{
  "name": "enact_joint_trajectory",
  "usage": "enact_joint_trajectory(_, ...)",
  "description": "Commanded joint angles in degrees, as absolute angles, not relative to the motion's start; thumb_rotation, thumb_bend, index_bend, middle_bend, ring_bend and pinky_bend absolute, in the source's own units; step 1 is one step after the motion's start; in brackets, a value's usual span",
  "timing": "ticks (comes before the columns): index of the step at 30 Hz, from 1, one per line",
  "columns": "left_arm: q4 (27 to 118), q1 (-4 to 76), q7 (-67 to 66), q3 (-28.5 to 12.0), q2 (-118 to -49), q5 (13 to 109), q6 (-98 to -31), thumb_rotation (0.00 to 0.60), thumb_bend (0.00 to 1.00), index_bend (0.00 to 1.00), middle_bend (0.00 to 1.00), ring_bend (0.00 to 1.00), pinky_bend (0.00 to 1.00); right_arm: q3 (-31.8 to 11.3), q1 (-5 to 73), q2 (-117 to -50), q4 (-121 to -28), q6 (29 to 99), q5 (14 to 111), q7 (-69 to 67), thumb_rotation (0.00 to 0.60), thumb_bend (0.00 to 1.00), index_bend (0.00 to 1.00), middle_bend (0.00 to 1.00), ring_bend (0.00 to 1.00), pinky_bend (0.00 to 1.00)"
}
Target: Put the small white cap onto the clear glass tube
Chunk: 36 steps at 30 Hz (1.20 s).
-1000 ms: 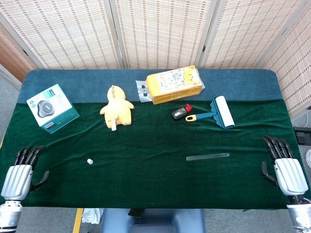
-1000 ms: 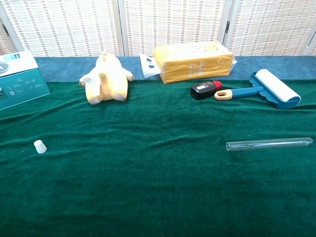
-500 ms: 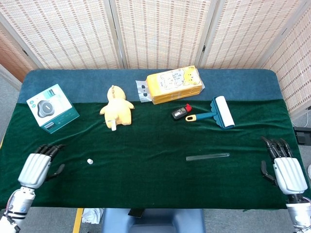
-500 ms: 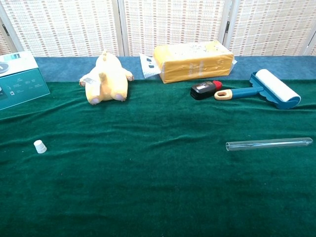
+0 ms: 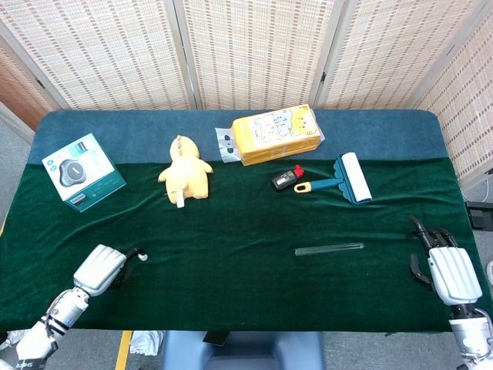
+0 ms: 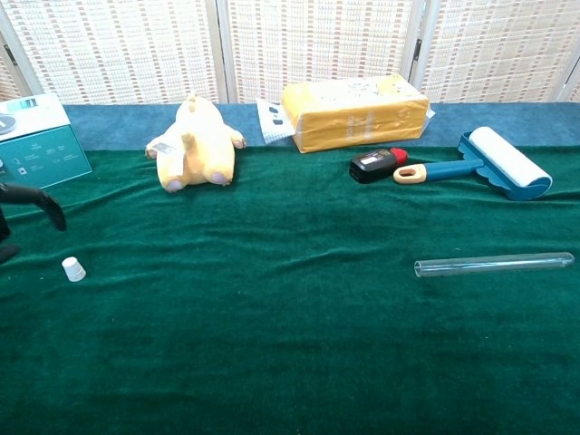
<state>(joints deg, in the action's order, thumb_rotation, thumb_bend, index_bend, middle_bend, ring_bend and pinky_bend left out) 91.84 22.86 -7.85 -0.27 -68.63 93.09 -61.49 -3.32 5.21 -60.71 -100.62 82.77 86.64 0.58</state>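
A table draped in dark green velvet cloth (image 5: pixel 231 262), with a blue cloth strip (image 5: pixel 231 127) at the back, stands before woven reed screens (image 5: pixel 254 46). The small white conical cap (image 6: pixel 73 268) sits near the left front, just beside the fingertips of the silver left hand (image 5: pixel 102 266), which holds nothing; how wide its fingers are I cannot tell. The clear glass tube (image 6: pixel 494 264) lies flat, well apart to the right. The right hand (image 5: pixel 447 266) hovers above the table at the right edge, dark fingers loosely spread, empty.
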Motion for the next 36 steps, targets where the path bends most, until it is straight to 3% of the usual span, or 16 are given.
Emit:
enact_joint_trajectory(1,91.1,24.5,-9.2,0.3,-70.0,91.3,-58.5,0.6,0.66,0.31,0.98,0.83,0.71,-3.3,5.3,-60.8,-100.6,82.7,86.6,0.7,0.6,0.68,0.0,0.36,0.26,0.19)
enact_joint_trajectory(9,89.8,26.1,-12.4,0.3,-72.9,86.8,-54.7,0.6,0.69,0.3,0.98,0.83,0.71,-3.5,5.6,-61.2,-100.2,82.2,86.1,0.4,0.6,0.68,0.01,0.37,0.27,0.19)
enact_joint_trajectory(20,87.1,26.6,-12.2,0.5,-75.0,83.9,-54.5,0.6,0.69,0.29,0.98,0.83,0.71,-3.5,5.8,-61.5,-99.8,81.8,85.5,0.2,0.6,0.68,0.01,0.38,0.28,0.19)
enact_joint_trajectory(36,86.4,25.2,-11.1,1.1,-73.1,78.5,-54.6,0.6,0.69,0.29,0.98,0.83,0.71,-3.6,5.8,-61.6,-100.1,82.3,85.7,0.3,0.6,0.68,0.01,0.38,0.28,0.19)
